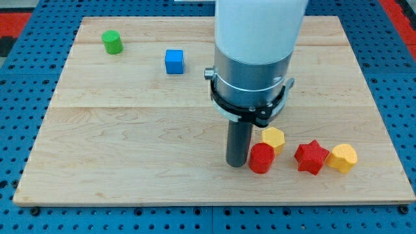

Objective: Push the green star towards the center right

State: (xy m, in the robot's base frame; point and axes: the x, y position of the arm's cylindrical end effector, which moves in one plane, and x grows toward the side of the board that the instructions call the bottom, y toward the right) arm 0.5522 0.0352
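No green star shows in the camera view; the arm's white and metal body hides part of the board's middle. A green cylinder (pixel 112 41) stands at the view's top left. My tip (pixel 236 163) rests on the board at the lower middle, just left of a red cylinder (pixel 261 158), close to or touching it. A yellow block (pixel 273 138) sits just above and right of that red cylinder. A red star (pixel 311 156) and a second yellow block (pixel 342 158) lie further to the view's right.
A blue cube (pixel 173 61) stands at the upper left of middle. The wooden board (pixel 97 130) lies on a blue pegboard surface (pixel 13 130). The board's bottom edge is close below my tip.
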